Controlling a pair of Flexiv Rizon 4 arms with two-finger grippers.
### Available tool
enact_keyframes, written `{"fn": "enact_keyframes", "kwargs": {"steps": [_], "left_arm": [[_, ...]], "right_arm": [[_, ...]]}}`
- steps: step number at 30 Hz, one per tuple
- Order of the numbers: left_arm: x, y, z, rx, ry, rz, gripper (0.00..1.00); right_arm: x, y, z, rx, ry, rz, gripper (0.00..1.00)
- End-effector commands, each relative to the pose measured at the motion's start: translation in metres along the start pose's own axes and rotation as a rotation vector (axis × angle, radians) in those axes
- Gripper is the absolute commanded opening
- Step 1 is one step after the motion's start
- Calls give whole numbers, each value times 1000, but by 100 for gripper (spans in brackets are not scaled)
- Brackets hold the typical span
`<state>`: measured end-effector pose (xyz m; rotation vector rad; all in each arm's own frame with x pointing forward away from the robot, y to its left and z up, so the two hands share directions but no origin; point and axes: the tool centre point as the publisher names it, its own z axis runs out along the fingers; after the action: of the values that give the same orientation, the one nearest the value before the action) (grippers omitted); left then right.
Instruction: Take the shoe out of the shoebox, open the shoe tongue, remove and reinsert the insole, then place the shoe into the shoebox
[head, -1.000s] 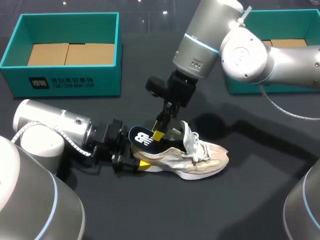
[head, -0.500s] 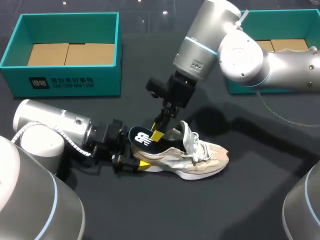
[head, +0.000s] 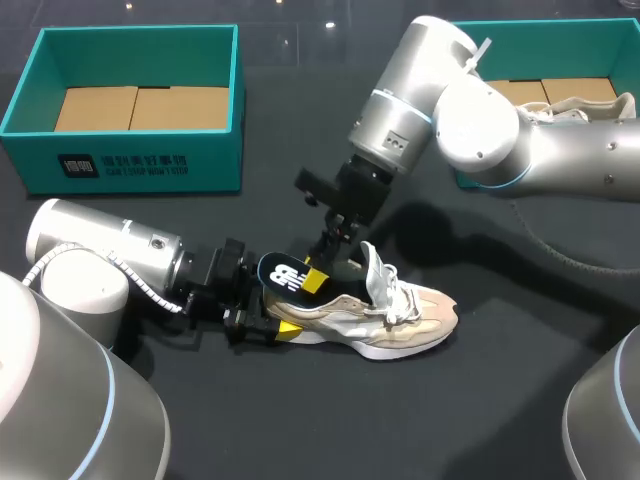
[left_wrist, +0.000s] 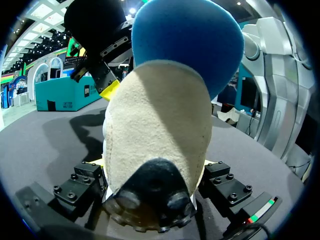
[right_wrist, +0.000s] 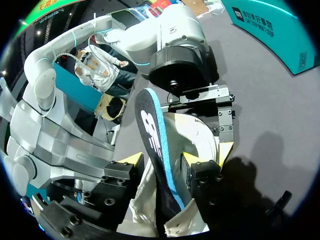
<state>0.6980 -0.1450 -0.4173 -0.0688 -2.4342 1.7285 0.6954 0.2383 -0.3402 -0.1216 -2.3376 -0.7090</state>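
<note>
— Where's the shoe (head: 400, 318)?
— Sitting on the counter (head: 330, 430), well apart from the teal box (head: 140, 165). The left fingers (head: 287, 328) clamp its heel from both sides.
— And the right fingers (head: 316, 272)?
— Closed on the insole (head: 285, 276), which sticks up out of the shoe.

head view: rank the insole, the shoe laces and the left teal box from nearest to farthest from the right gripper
1. Insole: between the right gripper fingers, sticking up from the shoe heel.
2. Laces: just past it, toward the toe.
3. Teal box: far-left part of the table.
</note>
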Motion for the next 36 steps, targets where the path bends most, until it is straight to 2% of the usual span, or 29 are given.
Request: {"fn": "enact_keyframes", "kwargs": {"steps": [1, 12, 18, 27, 30, 34, 35, 36], "left_arm": [[-1, 2, 1, -1, 0, 0, 0], [-1, 2, 1, -1, 0, 0, 0], [-1, 2, 1, -1, 0, 0, 0], [-1, 2, 1, -1, 0, 0, 0], [-1, 2, 1, -1, 0, 0, 0], [-1, 2, 1, -1, 0, 0, 0], [-1, 2, 1, -1, 0, 0, 0], [-1, 2, 1, -1, 0, 0, 0]], "right_arm": [[-2, -9, 8, -33, 7, 6, 46], [-2, -19, 11, -103, 17, 10, 42], [9, -12, 9, -118, -13, -5, 36], [12, -4, 14, -136, -4, -36, 31], [12, -3, 15, -142, -3, -40, 24], [11, -2, 15, -157, -4, -45, 19], [10, -2, 15, -161, -6, -48, 13], [10, -2, 14, -166, -11, -52, 2]]}}
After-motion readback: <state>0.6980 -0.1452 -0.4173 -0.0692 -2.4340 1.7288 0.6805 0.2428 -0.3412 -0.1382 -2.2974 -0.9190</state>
